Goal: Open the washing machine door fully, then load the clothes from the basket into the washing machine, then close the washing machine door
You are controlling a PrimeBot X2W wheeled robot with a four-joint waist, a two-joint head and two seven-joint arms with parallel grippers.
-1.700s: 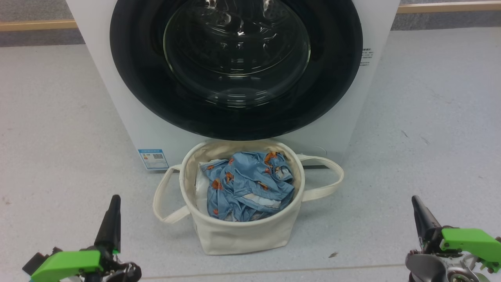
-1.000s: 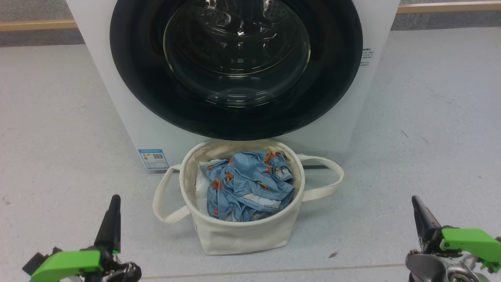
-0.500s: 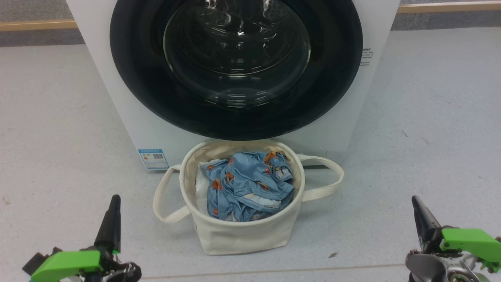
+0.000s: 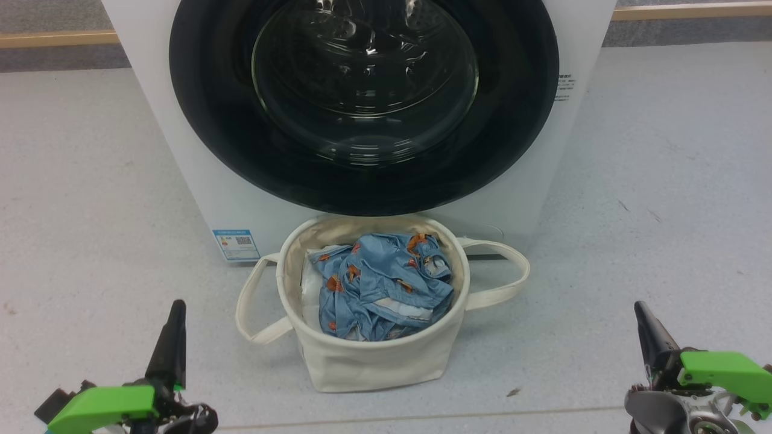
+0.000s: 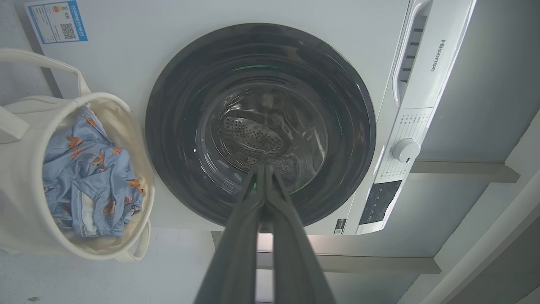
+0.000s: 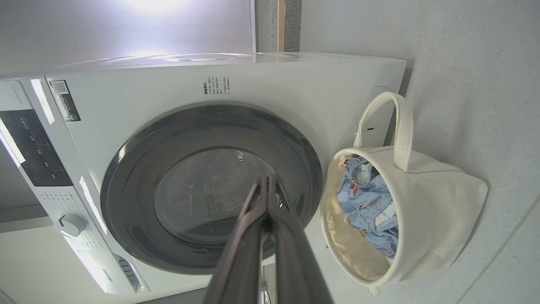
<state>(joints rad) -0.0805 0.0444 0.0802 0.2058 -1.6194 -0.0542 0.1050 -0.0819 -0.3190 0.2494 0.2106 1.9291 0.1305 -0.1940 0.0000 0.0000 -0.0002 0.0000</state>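
Observation:
The white washing machine (image 4: 181, 150) stands ahead with its round black-rimmed door (image 4: 512, 120) shut flat against the front. On the floor just before it sits the cream basket (image 4: 374, 367), holding the light blue clothes (image 4: 380, 283) with orange prints. My left gripper (image 4: 177, 307) rests at the lower left, shut and empty, well left of the basket. My right gripper (image 4: 638, 308) rests at the lower right, shut and empty. In the wrist views each pair of fingers (image 5: 263, 169) (image 6: 268, 179) meets at the tips, pointing at the door (image 5: 177, 126) (image 6: 139, 169).
Grey speckled floor (image 4: 663, 211) spreads on both sides of the machine. A wooden skirting strip (image 4: 54, 39) runs along the back wall. The basket's loop handles (image 4: 503, 271) stick out to either side. The control panel with a knob (image 5: 406, 150) sits at the machine's top.

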